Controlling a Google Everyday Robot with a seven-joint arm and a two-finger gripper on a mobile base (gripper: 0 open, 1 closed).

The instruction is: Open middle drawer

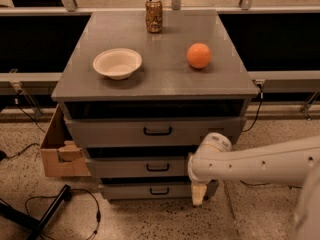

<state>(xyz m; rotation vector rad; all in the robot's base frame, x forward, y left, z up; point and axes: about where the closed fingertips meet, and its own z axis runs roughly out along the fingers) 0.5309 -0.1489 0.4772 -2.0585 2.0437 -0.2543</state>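
Note:
The grey cabinet has three drawers stacked. The middle drawer is a wide grey front with a small black loop handle at its centre, and it sits in line with the other fronts. My white arm comes in from the right. My gripper hangs pointing down in front of the cabinet's lower right corner. It is to the right of and a little below the middle drawer's handle, level with the bottom drawer, and holds nothing that I can see.
On the cabinet top stand a white bowl, an orange and a can. An open cardboard box stands against the cabinet's left side. Cables and a black stand leg lie on the floor at the left.

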